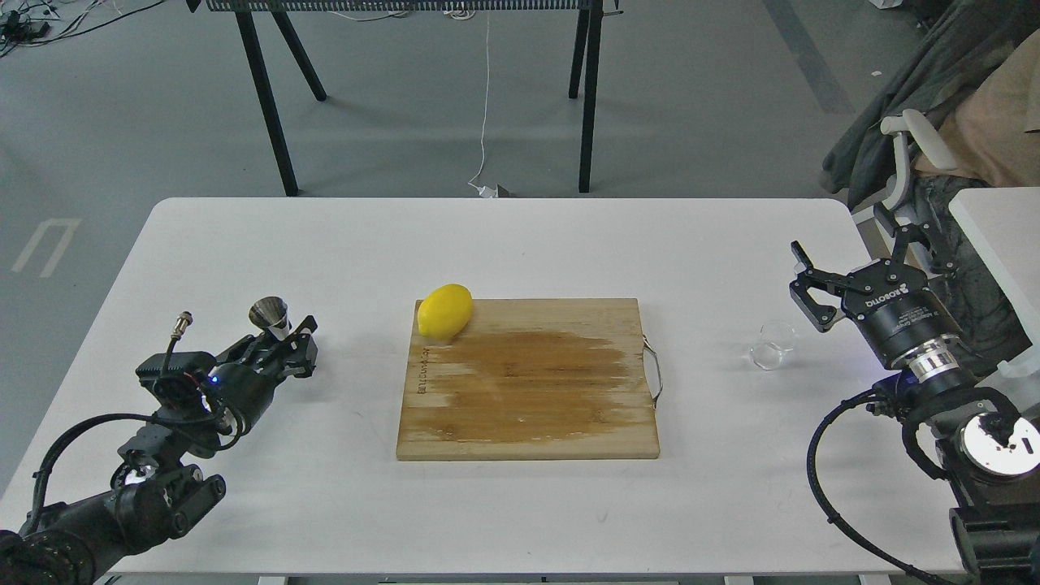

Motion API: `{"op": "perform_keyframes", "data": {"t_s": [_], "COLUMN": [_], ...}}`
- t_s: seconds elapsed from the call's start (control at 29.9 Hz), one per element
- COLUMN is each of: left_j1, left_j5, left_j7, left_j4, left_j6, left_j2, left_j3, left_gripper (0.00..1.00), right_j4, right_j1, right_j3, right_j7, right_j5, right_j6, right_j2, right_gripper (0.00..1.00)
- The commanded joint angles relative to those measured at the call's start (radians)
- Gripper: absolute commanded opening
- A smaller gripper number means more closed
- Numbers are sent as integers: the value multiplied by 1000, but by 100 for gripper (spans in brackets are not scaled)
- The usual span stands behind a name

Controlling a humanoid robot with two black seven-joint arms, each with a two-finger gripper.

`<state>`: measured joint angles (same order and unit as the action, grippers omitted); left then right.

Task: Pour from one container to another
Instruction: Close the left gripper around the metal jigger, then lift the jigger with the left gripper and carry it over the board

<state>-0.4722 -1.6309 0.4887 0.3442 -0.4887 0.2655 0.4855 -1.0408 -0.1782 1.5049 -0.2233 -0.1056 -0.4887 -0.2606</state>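
The left gripper [286, 331] sits around the jigger [270, 315] at the table's [520, 244] left side; whether it clamps it I cannot tell. The right gripper [804, 284] hangs spread wide, holding nothing, just right of the glass cup [772, 345]. A lemon [444, 311] lies on the board's [528, 382] far-left corner.

A wooden cutting board [528, 379] lies mid-table [504, 244], a yellow lemon [444, 311] on its far left corner, a metal handle [654, 371] on its right edge
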Motion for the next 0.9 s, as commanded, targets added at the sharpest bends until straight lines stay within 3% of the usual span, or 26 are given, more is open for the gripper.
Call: {"op": "perform_keyframes", "data": {"t_s": [0.0, 0.1, 0.2, 0.7, 0.87], "left_j1": [0, -2, -8, -299, -318], "left_j5": [11, 20, 20, 20, 8], "left_j7": [0, 0, 0, 0, 0], "left_j4": [-2, -2, 2, 209, 252], "left_j6": [0, 0, 0, 0, 0], "left_j2": [1, 4, 8, 8, -136], "left_j3": [-1, -1, 1, -1, -24], "left_gripper": [16, 8, 7, 14, 19], "right_j4": [1, 1, 2, 10, 10], "right_j1": [0, 2, 2, -35, -41], "right_j3": [-2, -2, -2, -3, -8], "right_j7": [1, 1, -1, -1, -1], "right_j5": [0, 1, 0, 1, 1], "right_j6": [0, 0, 0, 0, 0], "right_j2": [0, 1, 1, -5, -6], "right_gripper": [99, 99, 99, 99, 99]}}
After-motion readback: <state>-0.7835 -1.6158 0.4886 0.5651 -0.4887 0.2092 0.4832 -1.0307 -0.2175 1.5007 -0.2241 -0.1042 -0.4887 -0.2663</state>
